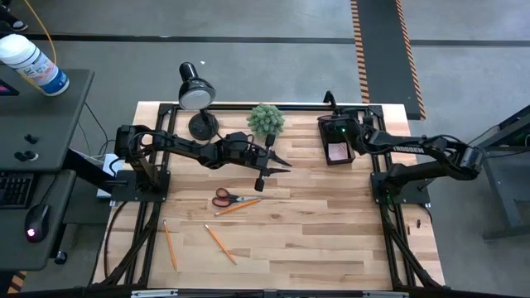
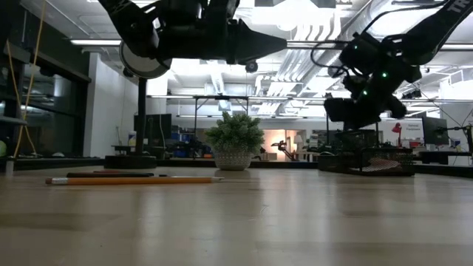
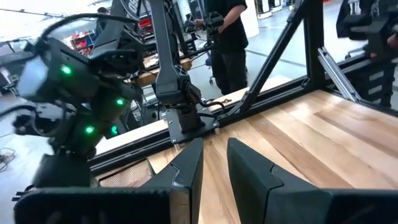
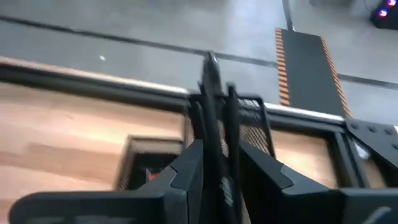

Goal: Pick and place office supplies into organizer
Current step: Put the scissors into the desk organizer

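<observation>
The black mesh organizer (image 1: 338, 147) stands at the table's far right, with a pink pad (image 1: 338, 152) in its low tray. A black pen (image 4: 211, 81) stands upright in the pen cup (image 4: 256, 124), its top (image 1: 329, 99) sticking out. My right gripper (image 4: 221, 168) slants down over the cup, narrowly open, one finger on each side of the pen. My left gripper (image 3: 214, 162) hovers level over the table's middle (image 1: 286, 163), its fingers a little apart with nothing between them. Red-handled scissors (image 1: 224, 197) and an orange pencil (image 1: 240, 207) lie flat below it. My right gripper's fingers (image 4: 189, 168) stand close on both sides of the pen's shaft (image 4: 217, 143), coming from above and the table's right. I cannot tell whether they touch it. The pen stands upright with its lower end in the cup.
A black desk lamp (image 1: 197, 95) and a small green plant (image 1: 266, 120) stand at the far edge. Two more orange pencils (image 1: 170, 246) (image 1: 221, 244) lie near the front left. Beyond the table's frame stands a person (image 3: 227, 37).
</observation>
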